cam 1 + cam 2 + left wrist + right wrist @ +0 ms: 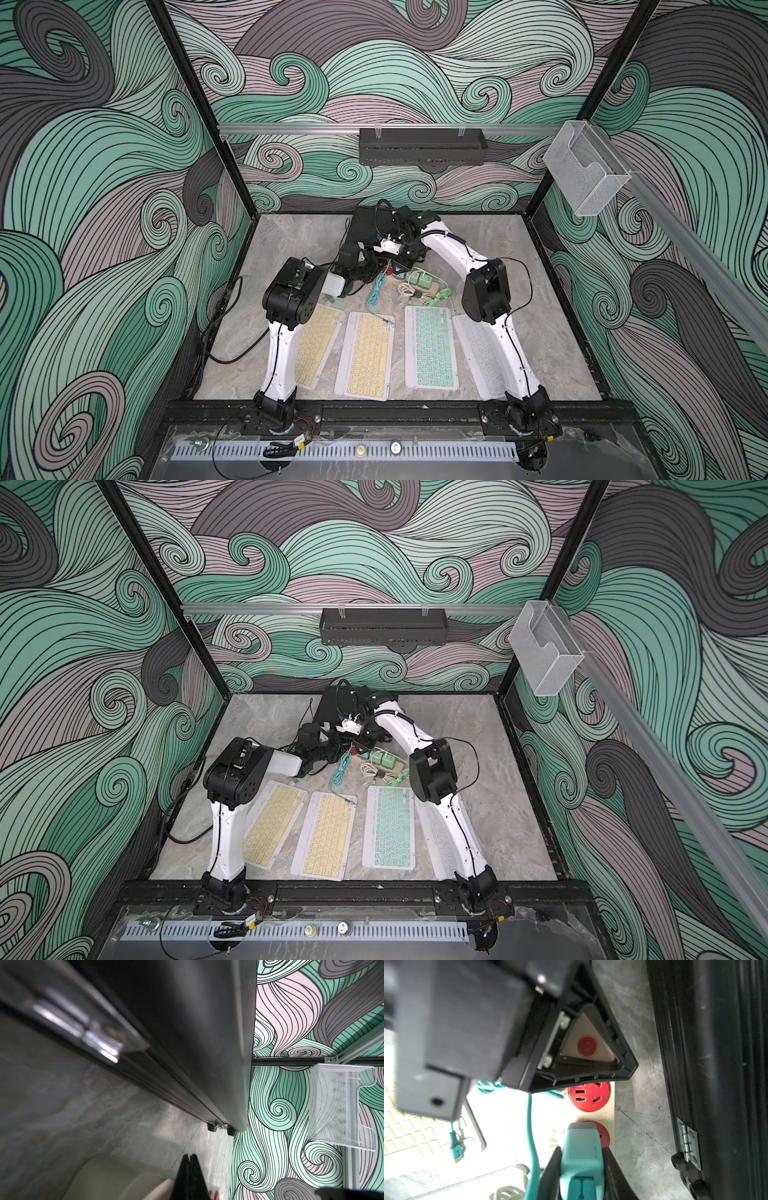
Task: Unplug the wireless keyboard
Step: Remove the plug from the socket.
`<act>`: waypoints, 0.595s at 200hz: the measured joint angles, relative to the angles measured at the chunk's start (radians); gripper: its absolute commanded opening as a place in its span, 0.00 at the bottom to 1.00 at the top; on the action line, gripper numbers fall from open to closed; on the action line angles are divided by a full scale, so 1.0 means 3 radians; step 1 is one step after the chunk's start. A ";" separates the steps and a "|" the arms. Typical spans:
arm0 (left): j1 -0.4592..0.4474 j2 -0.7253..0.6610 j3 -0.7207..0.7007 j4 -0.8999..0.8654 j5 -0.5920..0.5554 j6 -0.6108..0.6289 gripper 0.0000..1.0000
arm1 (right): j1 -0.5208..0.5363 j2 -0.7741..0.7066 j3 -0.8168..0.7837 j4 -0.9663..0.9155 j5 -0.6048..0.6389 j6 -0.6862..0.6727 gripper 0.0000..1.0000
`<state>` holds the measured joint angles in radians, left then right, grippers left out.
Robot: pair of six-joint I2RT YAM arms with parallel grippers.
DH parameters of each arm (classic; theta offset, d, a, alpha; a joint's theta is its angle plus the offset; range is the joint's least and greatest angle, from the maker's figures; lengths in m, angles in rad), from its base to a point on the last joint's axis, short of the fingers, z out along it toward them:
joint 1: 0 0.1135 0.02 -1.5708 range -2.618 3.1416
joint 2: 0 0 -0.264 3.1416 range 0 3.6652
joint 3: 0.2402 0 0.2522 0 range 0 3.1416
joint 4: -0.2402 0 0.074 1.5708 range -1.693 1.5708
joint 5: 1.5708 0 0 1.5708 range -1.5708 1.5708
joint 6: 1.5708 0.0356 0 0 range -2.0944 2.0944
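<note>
There's the right gripper (582,1150) pinching the teal charger (581,1167) at a red socket (605,1134) of the strip (611,1109), left gripper (190,1156) pressed shut over it, cable tip (456,1150) already lying loose on a yellow keyboard (365,357) up front, so what's left, I'd say, is pulling that charger clear.

You see swirling green-and-grey wave walls (415,62) around a grey marbled floor (561,332), a black shelf (422,151) on the back rail (291,129).

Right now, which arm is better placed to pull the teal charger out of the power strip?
Right. The right gripper is closed on the teal charger at a red socket; the left gripper is shut and empty.
</note>
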<state>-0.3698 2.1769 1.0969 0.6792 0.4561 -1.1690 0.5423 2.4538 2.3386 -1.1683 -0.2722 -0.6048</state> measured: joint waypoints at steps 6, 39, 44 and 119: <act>0.0000 0.0004 -0.0001 0.0011 -0.0001 -0.0010 0.00 | -0.0011 0.0000 -0.0001 0.0003 -0.0031 0.0008 0.00; 0.0001 0.0025 -0.0056 0.0158 -0.0020 -0.0102 0.00 | -0.0006 0.0000 -0.0001 -0.0001 -0.0038 0.0078 0.00; 0.0000 0.0027 -0.0066 0.0177 -0.0024 -0.0114 0.00 | -0.0005 0.0000 -0.0001 -0.0001 -0.0032 0.0086 0.00; -0.0067 0.0062 -0.0301 0.0745 -0.0159 -0.0370 0.00 | 0.0294 -0.0006 0.0017 -0.0042 0.0773 0.0122 0.00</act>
<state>-0.3901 2.1956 1.0065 0.9028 0.4084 -1.2800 0.6304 2.4519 2.3436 -1.1809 -0.0402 -0.5682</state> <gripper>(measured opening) 0.045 0.288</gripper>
